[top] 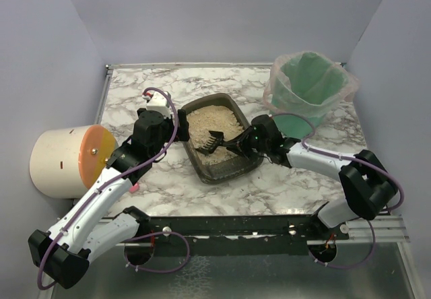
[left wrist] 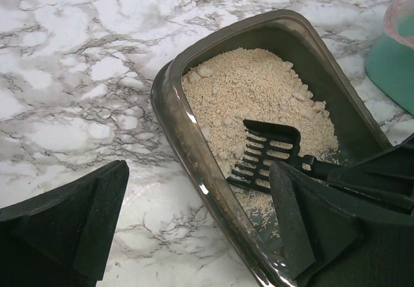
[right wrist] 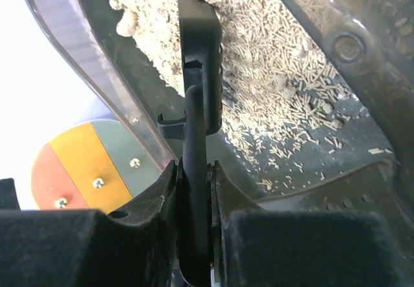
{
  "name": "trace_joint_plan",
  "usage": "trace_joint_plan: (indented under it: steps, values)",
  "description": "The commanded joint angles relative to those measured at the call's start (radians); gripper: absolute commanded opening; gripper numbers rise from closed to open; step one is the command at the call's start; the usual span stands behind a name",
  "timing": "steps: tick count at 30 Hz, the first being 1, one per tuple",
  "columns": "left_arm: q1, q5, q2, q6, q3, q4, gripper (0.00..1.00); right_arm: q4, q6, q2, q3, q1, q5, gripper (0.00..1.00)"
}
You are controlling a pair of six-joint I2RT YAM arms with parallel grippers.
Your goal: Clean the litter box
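The litter box (top: 229,169) is a dark shallow tray on the marble table, with beige litter heaped toward its far end. My right gripper (top: 241,144) is shut on the handle of a black slotted scoop (top: 214,139), whose head rests in the litter. In the right wrist view the scoop (right wrist: 200,54) stands on edge and its handle is clamped in that gripper (right wrist: 194,170). My left gripper (left wrist: 200,229) is open and hangs in the air at the box's left side (left wrist: 194,151), well above the table. Pale clumps lie beside the scoop (left wrist: 268,151).
A green bucket (top: 310,80) lined with a clear bag stands at the back right, just past the box. A cream cylinder with an orange face (top: 67,161) lies at the table's left edge. Purple walls close in the table on three sides.
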Motion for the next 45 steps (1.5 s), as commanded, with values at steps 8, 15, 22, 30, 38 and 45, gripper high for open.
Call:
trace_joint_plan:
  steps: [8,15,22,30,38,45]
  values:
    - [-0.005,0.023,0.003,0.001,-0.014,0.007,0.99,0.259,0.07,0.157,0.001,0.006,0.086,0.01]
    - [-0.005,0.024,-0.003,0.003,-0.016,0.006,0.99,0.407,0.077,0.236,-0.022,0.025,0.072,0.01]
    - [-0.005,0.028,0.003,0.003,-0.016,0.008,0.99,0.565,0.027,0.256,-0.069,0.026,0.011,0.01]
    - [-0.005,0.033,0.007,0.001,-0.016,0.008,0.99,0.793,0.031,0.259,-0.162,0.026,0.01,0.01]
    - [-0.005,0.034,0.012,0.003,-0.016,0.007,0.99,0.863,0.04,0.233,-0.225,0.027,0.034,0.01]
    - [-0.005,0.032,0.01,0.004,-0.017,0.007,0.99,0.907,0.05,0.199,-0.286,0.026,0.074,0.01]
